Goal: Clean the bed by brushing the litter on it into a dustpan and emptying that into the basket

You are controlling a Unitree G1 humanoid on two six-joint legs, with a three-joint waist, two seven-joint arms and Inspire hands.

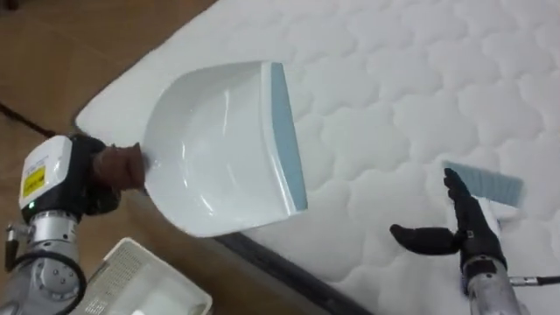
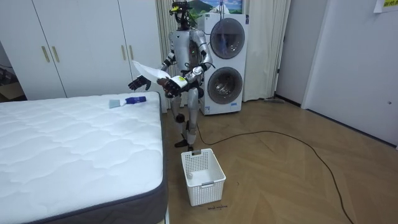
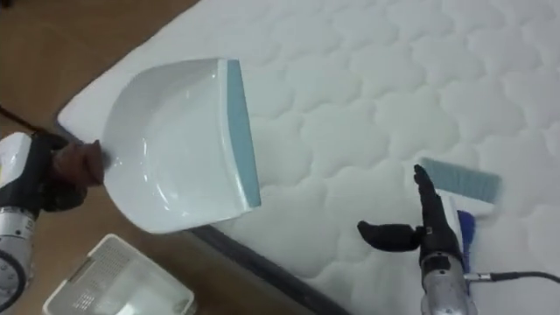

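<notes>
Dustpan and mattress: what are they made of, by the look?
Dustpan: likely hard plastic, glossy white, light glints on the pan; pale blue lip, maybe rubber. Mattress: white quilted fabric, matte, stitched puffy pattern.

Item: your humanoid's bodywork, silver-grey with dark hands.
Your right hand (image 1: 471, 238): slim black fingers, a silver wrist cuff just behind them, and a thin dark cable leaving the cuff. Your left hand (image 1: 114, 166): black fingers, and behind them a white forearm housing with a yellow label and small green light, then a grooved metal cylinder. Torso and limbs silver-grey, joints black.
</notes>
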